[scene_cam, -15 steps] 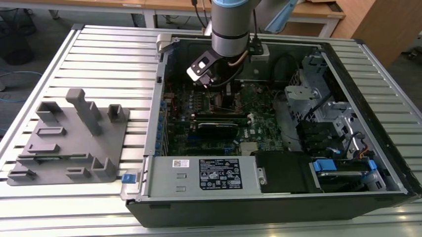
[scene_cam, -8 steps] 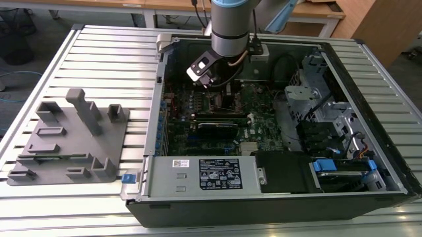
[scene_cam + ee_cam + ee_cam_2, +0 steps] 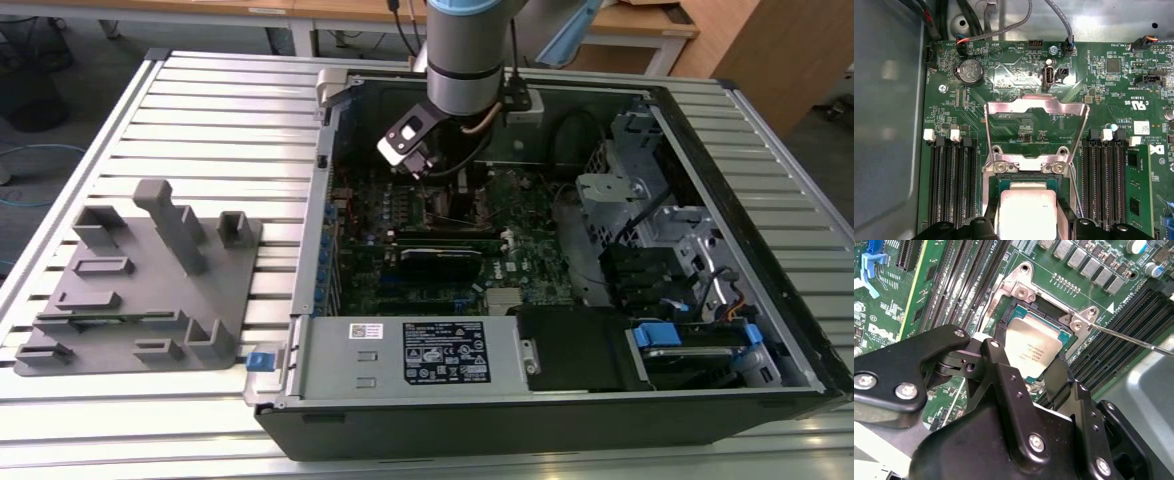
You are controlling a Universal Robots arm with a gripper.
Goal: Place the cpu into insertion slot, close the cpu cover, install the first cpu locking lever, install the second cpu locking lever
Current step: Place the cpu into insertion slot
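Observation:
My gripper (image 3: 424, 165) reaches down into the open computer case over the green board. In both wrist views its black fingers (image 3: 999, 365) stand on two opposite sides of the cpu (image 3: 1026, 207), touching its edges. The cpu (image 3: 1031, 350), silver-tan top up, lies flat inside the black-framed insertion slot (image 3: 1039, 315). Beyond the slot, the silvery cpu cover (image 3: 1004, 109) stands swung open on its hinge. A thin wire locking lever (image 3: 1134, 340) sticks out from one corner of the socket, unlatched.
Rows of black memory slots (image 3: 949, 190) flank the socket on both sides. A black graphics card (image 3: 441, 255) lies in front of it, the power supply (image 3: 427, 350) nearer still, and drive cages (image 3: 641, 200) fill the exterior view's right. A grey fixture (image 3: 134, 280) stands outside the case.

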